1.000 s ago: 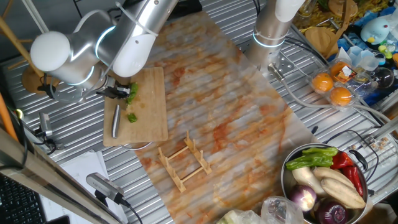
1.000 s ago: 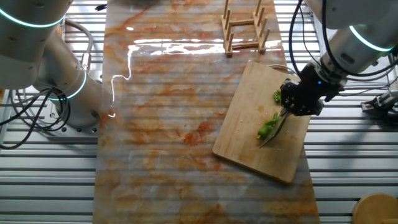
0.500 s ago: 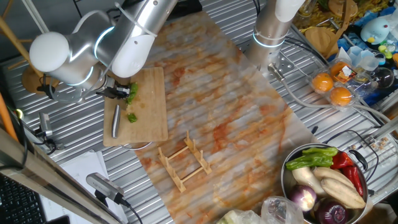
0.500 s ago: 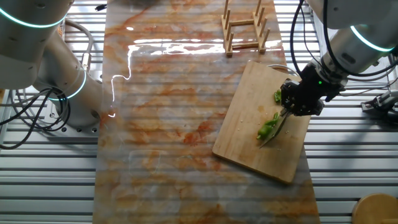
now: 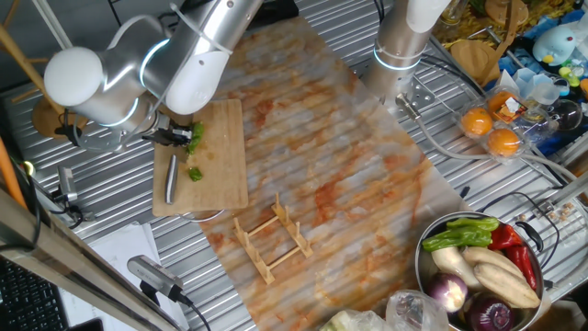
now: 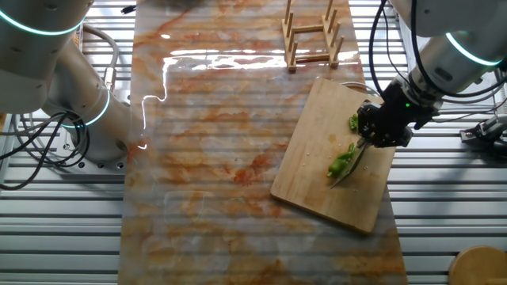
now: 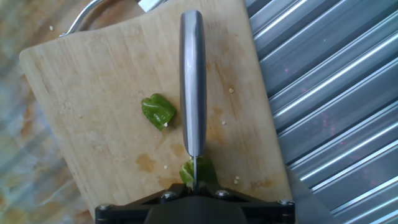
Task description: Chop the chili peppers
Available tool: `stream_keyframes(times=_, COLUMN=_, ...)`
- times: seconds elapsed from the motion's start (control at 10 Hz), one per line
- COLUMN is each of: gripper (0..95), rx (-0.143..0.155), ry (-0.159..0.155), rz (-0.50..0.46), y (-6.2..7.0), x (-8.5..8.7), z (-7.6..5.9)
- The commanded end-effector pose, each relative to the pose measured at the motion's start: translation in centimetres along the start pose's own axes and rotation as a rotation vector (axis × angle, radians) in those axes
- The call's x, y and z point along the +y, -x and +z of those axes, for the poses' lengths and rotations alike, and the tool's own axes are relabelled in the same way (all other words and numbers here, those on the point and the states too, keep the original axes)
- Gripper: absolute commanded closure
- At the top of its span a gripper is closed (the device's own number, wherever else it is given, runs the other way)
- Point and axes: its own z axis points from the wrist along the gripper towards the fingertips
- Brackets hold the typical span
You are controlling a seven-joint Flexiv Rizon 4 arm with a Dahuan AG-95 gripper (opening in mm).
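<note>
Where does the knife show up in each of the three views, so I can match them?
One fixed view: the knife lies over the cutting board's left edge.
The other fixed view: it slants down-left from the gripper.
Hand view: it runs up the centre, beside a chili chunk.
Shared landmark: the cutting board.

A wooden cutting board (image 5: 219, 156) lies on the worktop (image 5: 349, 184); a small wooden rack (image 5: 272, 236) stands near it; two oranges (image 5: 491, 131) sit in a clear tray; a metal bowl (image 5: 424, 273) holds mixed vegetables; a blue plush toy (image 5: 560, 41) sits far back.
</note>
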Motion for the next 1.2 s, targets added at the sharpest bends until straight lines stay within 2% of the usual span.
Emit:
stream_keyframes(times=0.1, gripper=95.0, rx=0.0, ry=0.0, rz=0.001, y=0.0, x=0.0, z=0.0)
stream_keyframes(times=0.4, gripper=95.0, rx=0.0, ry=0.0, rz=0.001, y=0.0, x=0.0, z=0.0)
stream_keyframes(times=0.5, gripper=95.0, rx=-0.093, ry=-0.069, rz=0.003, y=-3.0, x=1.9, z=-3.8)
stream_keyframes(times=0.6, gripper=95.0, rx=-0.096, ry=-0.076, rz=0.007, y=-3.1, x=2.0, z=-3.8)
stream_keyframes(times=0.8, gripper=95.0, rx=-0.123, ry=-0.097, rz=0.033, y=-3.4, x=2.4, z=-4.0)
stream_keyframes(times=1.2, gripper=95.0, rx=-0.179, ry=-0.185, rz=0.021, y=-3.7, x=2.4, z=-4.3)
